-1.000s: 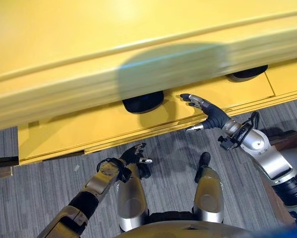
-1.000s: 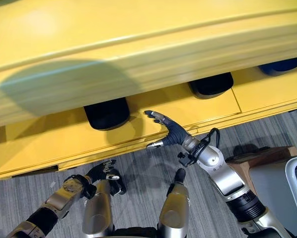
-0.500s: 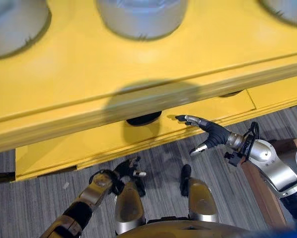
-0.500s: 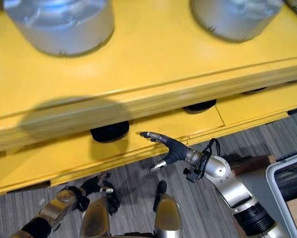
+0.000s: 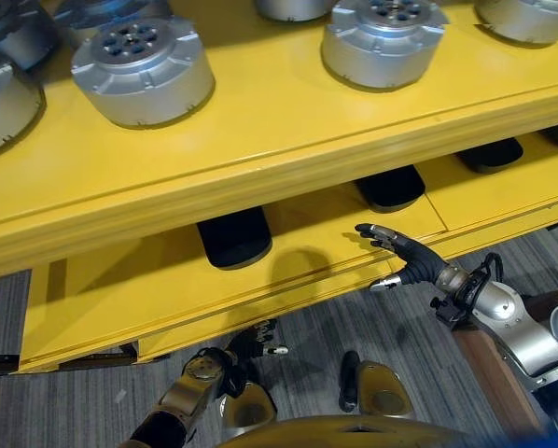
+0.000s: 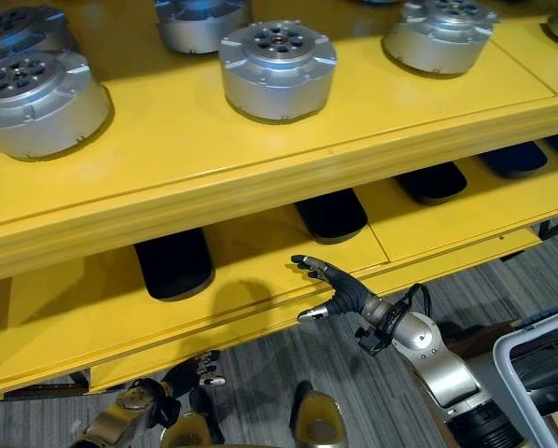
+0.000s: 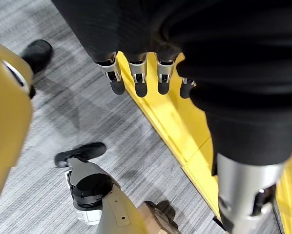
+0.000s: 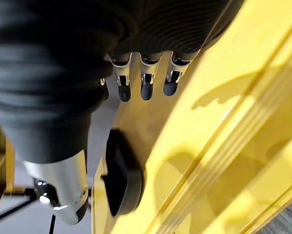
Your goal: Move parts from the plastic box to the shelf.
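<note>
Now right hand (image 5: 411, 265) spread flat, holding nothing, over front edge of lower yellow shelf (image 5: 148, 280) near black pad (image 5: 234, 236). Left hand (image 5: 249, 342) relaxed, empty, low above floor. Silver round parts (image 5: 144, 70) on upper board.

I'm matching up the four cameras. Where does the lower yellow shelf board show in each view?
Left eye view: lower shelf crosses the middle, with the right hand over its front.
Right eye view: it crosses the middle, under the same hand.
Left wrist view: a yellow strip past the left hand.
Right wrist view: the yellow surface carrying a black part.
Shared landmark: grey carpet along its edge.
</note>
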Available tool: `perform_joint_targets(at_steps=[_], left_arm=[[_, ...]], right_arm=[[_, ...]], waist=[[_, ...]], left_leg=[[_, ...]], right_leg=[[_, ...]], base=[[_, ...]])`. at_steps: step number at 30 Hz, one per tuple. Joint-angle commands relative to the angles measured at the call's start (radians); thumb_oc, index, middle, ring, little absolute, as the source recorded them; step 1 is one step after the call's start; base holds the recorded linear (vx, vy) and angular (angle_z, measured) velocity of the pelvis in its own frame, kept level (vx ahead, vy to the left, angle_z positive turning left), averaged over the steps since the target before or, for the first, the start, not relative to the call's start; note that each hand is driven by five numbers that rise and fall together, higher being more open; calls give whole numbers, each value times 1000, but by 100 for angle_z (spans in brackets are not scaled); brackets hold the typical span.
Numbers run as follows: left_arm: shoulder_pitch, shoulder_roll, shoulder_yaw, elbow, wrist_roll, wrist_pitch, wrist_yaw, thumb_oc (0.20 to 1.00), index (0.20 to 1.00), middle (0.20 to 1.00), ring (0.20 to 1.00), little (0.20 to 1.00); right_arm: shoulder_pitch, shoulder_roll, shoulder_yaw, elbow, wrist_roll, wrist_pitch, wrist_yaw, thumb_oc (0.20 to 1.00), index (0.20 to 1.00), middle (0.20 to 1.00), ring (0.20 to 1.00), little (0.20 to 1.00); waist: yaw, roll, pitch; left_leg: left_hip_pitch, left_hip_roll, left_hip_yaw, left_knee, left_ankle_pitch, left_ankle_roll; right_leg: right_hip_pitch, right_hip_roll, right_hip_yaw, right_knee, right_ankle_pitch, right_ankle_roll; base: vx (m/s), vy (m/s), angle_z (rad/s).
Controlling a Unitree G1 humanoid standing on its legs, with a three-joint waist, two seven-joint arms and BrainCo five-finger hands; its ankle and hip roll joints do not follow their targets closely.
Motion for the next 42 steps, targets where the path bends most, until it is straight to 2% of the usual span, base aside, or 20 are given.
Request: perform_joint_targets(at_steps=[1,4,5,6,7,8,9,10,11,12,15,16,21,24,28,31,35,37,39,42], left_arm=[[32,10,28,-58,-42,-8,-14,1000,1000,1000,1000,1000],[47,1,24,-69,-46,-4,-15,1000,1000,1000,1000,1000],[48,-3,22,-81,-42,7,-15,1000,1000,1000,1000,1000],[39,-6,10,-94,-38,25,-16,1000,1000,1000,1000,1000],[33,-5,6,-96,-39,34,-20,1000,1000,1000,1000,1000],[32,-5,5,-96,-39,37,-22,1000,1000,1000,1000,1000],[23,-7,8,-94,-39,55,-29,1000,1000,1000,1000,1000],[22,-8,9,-94,-38,57,-30,1000,1000,1000,1000,1000],[20,-8,10,-91,-27,65,-35,1000,1000,1000,1000,1000],[23,-7,10,-85,-17,63,-43,1000,1000,1000,1000,1000],[25,-7,5,-78,-9,69,-51,1000,1000,1000,1000,1000],[26,-16,-4,-67,2,72,-33,1000,1000,1000,1000,1000],[14,-33,-31,-60,-15,66,12,1000,1000,1000,1000,1000],[14,-45,-34,-54,-52,60,59,1000,1000,1000,1000,1000],[18,-65,-15,-41,-94,28,123,1000,1000,1000,1000,1000],[-1,-67,-13,-13,-95,14,137,1000,1000,1000,1000,1000],[-16,-68,-4,14,-137,-17,178,1000,1000,1000,1000,1000],[-17,-65,-2,8,-147,-16,191,1000,1000,1000,1000,1000],[-6,-63,10,-2,-170,-4,202,1000,1000,1000,1000,1000],[16,-61,21,-2,-179,-8,188,1000,1000,1000,1000,1000]], right_arm=[[20,45,-13,-32,60,-65,-105,1000,1000,1000,1000,1000],[36,64,-8,-9,73,-68,-154,1000,1000,1000,1000,1000],[40,73,-8,6,84,-71,-195,1000,1000,1000,1000,1000],[49,91,-13,30,91,-74,-248,1000,1000,1000,1000,1000],[60,105,-16,41,89,-47,-272,1000,1000,1000,1000,1000],[63,108,-17,44,89,-28,-291,1000,1000,1000,1000,1000],[86,128,-27,70,86,-9,-340,1000,1000,1000,1000,1000],[88,131,-28,73,94,-10,-345,1000,1000,1000,1000,1000],[104,150,-33,83,93,-34,-356,1000,1000,1000,1000,1000],[128,171,-37,74,67,-90,-369,1000,1000,1000,1000,1000],[145,194,-36,35,51,-117,-385,1000,1000,1000,1000,1000],[152,203,-35,7,60,-83,-406,1000,1000,1000,1000,1000],[176,214,-46,28,60,-78,-505,1000,1000,1000,1000,1000],[182,221,-56,45,63,-76,-529,1000,1000,1000,1000,1000],[141,235,-48,75,56,-61,-544,1000,1000,1000,1000,1000],[119,244,-40,103,76,-48,-584,1000,1000,1000,1000,1000],[110,270,-33,110,84,-42,-621,1000,1000,1000,1000,1000],[101,280,-30,108,70,-44,-647,1000,1000,1000,1000,1000],[91,288,-31,90,72,-13,-653,1000,1000,1000,1000,1000],[85,291,-27,79,70,-10,-665,1000,1000,1000,1000,1000]], waist=[[-6,-28,-11],[6,-29,-19],[11,-26,-23],[8,-18,-31],[4,-13,-38],[3,-12,-39],[-6,-1,-49],[-6,1,-53],[-11,10,-60],[-14,22,-69],[-20,28,-85],[-26,32,-97],[-42,25,-117],[-43,17,-119],[0,-3,-117],[-2,-6,-113],[0,-5,-106],[9,-5,-101],[27,-6,-94],[44,-3,-91]], left_leg=[[-6,88,-99,93,52,-85],[-38,43,-186,126,59,-77],[-57,10,-201,137,49,-53],[-60,-72,-208,150,-24,-24],[-59,-120,-211,154,-68,-9],[-59,-131,-211,155,-78,-5],[-40,-214,-214,140,-150,25],[-40,-223,-214,136,-153,27],[-26,-255,-216,116,-163,35],[-16,-285,-234,75,-155,43],[14,-286,-247,1,-139,52],[36,-288,-265,-48,-127,60],[89,-281,-257,-165,-93,68],[97,-277,-226,-176,-93,67],[99,-248,-86,-176,-99,57],[96,-240,-62,-176,-99,70],[112,-215,-12,-176,-107,75],[116,-202,14,-176,-105,71],[131,-184,63,-173,-106,59],[136,-159,92,-169,-99,41]], right_leg=[[143,21,-7,-204,113,11],[159,31,30,-238,129,12],[157,34,42,-263,155,8],[164,33,62,-296,173,20],[167,33,76,-311,184,29],[168,33,79,-315,187,31],[171,39,109,-335,206,48],[169,40,113,-338,210,50],[170,53,129,-347,219,58],[167,72,147,-348,223,68],[163,91,168,-353,217,76],[163,102,187,-357,219,78],[176,119,218,-395,240,86],[180,120,203,-405,249,89],[172,67,23,-378,275,116],[148,42,30,-343,284,125],[132,-37,10,-288,299,172],[134,-73,-14,-301,328,181],[140,-129,-78,-344,386,194],[170,-138,-131,-407,379,194]], base=[[107,-196,-22],[57,-71,-42],[34,-16,-49],[52,5,-41],[81,23,-42],[95,47,-38],[69,40,-32],[99,47,-21],[84,43,-9],[87,45,-8],[73,104,-26],[48,160,-44],[33,155,-41],[11,119,-50],[-78,52,-87],[-35,-33,-141],[-20,-140,-59],[-13,-204,-35],[17,-273,-23],[64,-347,-60]])
